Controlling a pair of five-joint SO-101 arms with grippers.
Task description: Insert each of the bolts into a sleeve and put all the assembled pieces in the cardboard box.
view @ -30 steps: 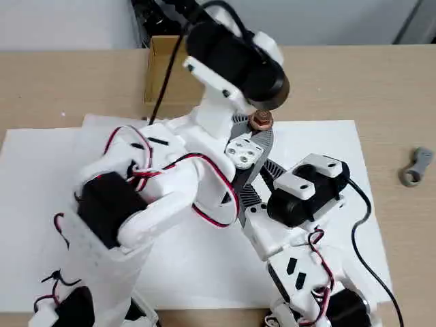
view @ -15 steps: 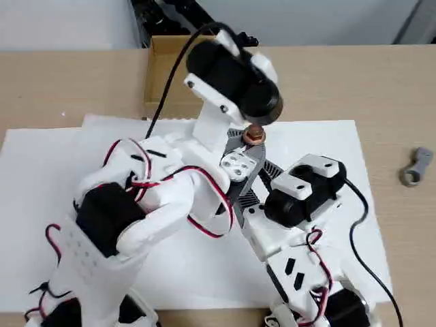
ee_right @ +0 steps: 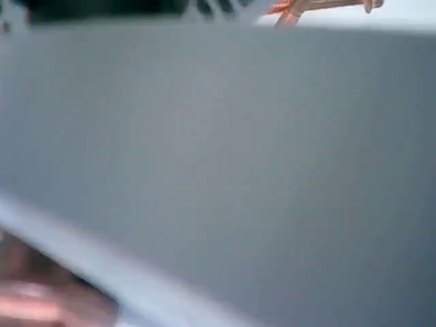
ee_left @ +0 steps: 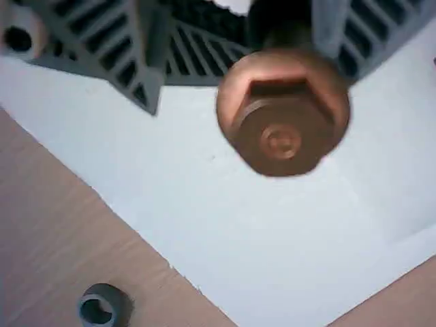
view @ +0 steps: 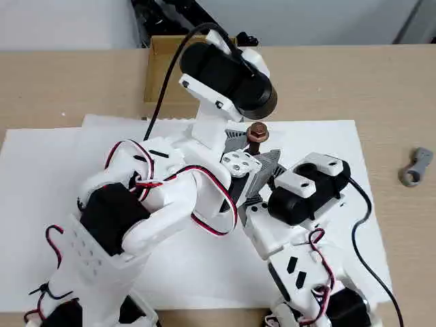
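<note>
A copper hex-head bolt [view: 257, 131] hangs above the white paper, its dark shank pointing toward the near side. In the left wrist view the bolt [ee_left: 283, 112] faces the camera head-on, with grey ribbed fingers [ee_left: 109, 48] on either side of its shank. My left gripper [view: 252, 146] is open around it. My right gripper [view: 268, 170] sits just nearer than the bolt, partly under the left arm, and its state is hidden. The cardboard box [view: 160, 68] stands at the back, mostly behind the left arm. A small grey sleeve-like ring [ee_left: 102, 310] lies on the wood.
A white paper sheet [view: 54, 191] covers the middle of the wooden table. A grey ring-ended part [view: 415, 165] lies on bare wood at the far right. Both arms crowd the centre. The right wrist view is a close grey surface with a copper patch [ee_right: 41, 300].
The left arm's wrist has swung a little left and toward the near side. The bolt has shifted slightly toward the near side. The right arm has barely moved.
</note>
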